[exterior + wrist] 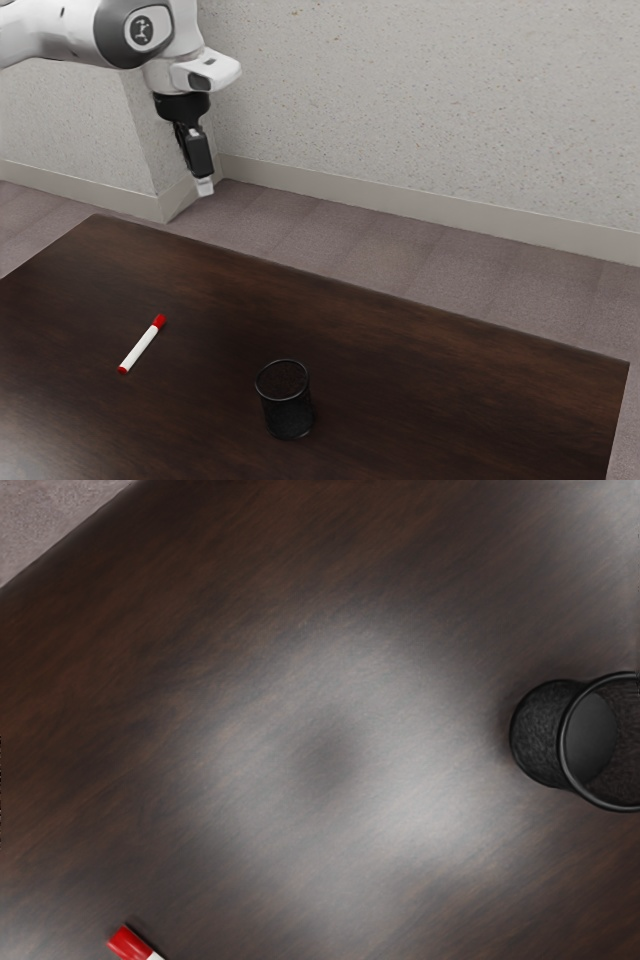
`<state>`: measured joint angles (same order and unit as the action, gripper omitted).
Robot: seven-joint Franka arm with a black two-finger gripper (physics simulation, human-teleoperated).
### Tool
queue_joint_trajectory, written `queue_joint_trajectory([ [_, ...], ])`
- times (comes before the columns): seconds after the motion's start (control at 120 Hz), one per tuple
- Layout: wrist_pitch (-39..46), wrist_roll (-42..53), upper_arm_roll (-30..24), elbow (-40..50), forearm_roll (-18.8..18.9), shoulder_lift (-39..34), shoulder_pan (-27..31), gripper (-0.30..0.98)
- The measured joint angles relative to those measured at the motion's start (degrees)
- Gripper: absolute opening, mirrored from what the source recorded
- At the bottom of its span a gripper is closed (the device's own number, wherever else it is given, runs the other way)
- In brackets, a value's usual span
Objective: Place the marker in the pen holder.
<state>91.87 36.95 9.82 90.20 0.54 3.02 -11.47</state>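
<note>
Can see the gripper (205,187) raised well above the pen holder (288,412) and toward the exterior view's left of it. Cannot tell if released or clenched. Can see the white, red-ended marker (141,347) lying on the dark table (430,360), to the exterior view's left of the upright pen holder, well apart.

Looks most like a plain office: furnished with a dark wood-grain table (450,365), carpeted (400,255) in mauve-grey beyond the table, enclosed behind it by a speckled wall (420,100) with beige baseboard (400,203), and supplied on the table with a black mesh pen holder (288,412) and red-capped marker (142,346).
</note>
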Motion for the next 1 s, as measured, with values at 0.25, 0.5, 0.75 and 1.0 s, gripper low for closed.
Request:
queue_joint_trajectory([
  [0.25,1.34,5.21,0.27,0.08,-0.26,0.51,-0.08,0.69],
  [0.5,10.82,6.61,4.33,21.06,-2.64,-6.87,5.44,0.68],
  [0.75,19.70,3.85,4.98,22.43,-0.51,1.38,20.55,0.69],
  [1.0,26.46,-0.76,5.00,22.45,-3.67,8.68,14.09,0.69],
])
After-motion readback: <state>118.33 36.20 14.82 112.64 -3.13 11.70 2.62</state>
